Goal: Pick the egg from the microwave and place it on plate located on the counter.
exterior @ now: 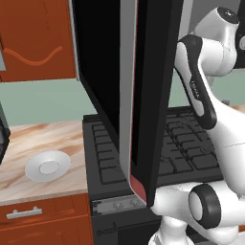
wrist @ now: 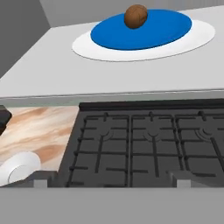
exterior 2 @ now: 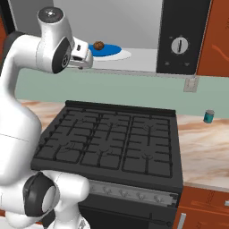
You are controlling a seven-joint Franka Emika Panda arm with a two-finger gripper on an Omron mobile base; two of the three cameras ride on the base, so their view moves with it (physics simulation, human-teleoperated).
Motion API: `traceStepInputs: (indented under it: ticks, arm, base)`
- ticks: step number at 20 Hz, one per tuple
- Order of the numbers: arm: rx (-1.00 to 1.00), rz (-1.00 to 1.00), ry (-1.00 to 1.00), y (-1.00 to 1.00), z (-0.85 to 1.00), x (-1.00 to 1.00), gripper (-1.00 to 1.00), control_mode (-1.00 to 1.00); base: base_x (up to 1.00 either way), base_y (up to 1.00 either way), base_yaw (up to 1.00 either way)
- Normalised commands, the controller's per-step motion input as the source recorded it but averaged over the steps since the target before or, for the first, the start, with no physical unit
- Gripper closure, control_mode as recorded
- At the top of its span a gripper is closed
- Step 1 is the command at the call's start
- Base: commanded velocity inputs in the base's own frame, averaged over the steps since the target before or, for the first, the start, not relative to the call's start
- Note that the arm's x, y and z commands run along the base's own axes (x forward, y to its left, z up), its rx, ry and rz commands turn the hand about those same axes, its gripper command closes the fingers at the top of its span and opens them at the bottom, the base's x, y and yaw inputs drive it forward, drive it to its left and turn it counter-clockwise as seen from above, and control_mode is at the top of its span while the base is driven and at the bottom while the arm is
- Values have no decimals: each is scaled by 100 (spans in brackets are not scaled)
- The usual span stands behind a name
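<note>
The small brown egg (wrist: 136, 16) (exterior 2: 99, 45) rests on a blue-centred white turntable dish (wrist: 175, 35) inside the microwave (exterior 2: 143, 18), whose floor and walls are light grey. The microwave's big black door (exterior: 153, 95) stands swung open, showing its grey and red edge. My gripper (wrist: 111, 181) hovers in front of the microwave opening, short of the egg. It is open, with its fingertips (wrist: 41, 178) far apart and nothing between them. The light grey-white plate (exterior: 48, 166) (wrist: 17, 168) lies on the marbled counter (exterior: 28, 139), left of the stove.
A black stove (exterior 2: 112, 138) sits directly below the microwave. The black knob panel (exterior 2: 180, 44) is to the right of the opening. A small teal can (exterior 2: 208, 116) stands on the counter to the right of the stove. Reddish-brown drawers (exterior: 28, 213) run under the counter.
</note>
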Motion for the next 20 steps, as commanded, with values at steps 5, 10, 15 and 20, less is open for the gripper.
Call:
traceStepInputs:
  ticks: [5,10,15,20]
  arm:
    - [0,2,-3,0,1,59,-100,-100]
    - [-2,15,-26,1,0,46,-100,-100]
    - [-6,10,-27,0,0,23,-100,-100]
    - [-7,-5,-1,0,5,53,-100,-100]
  base:
    - [0,0,0]
    - [0,0,0]
    - [0,0,0]
    - [0,0,0]
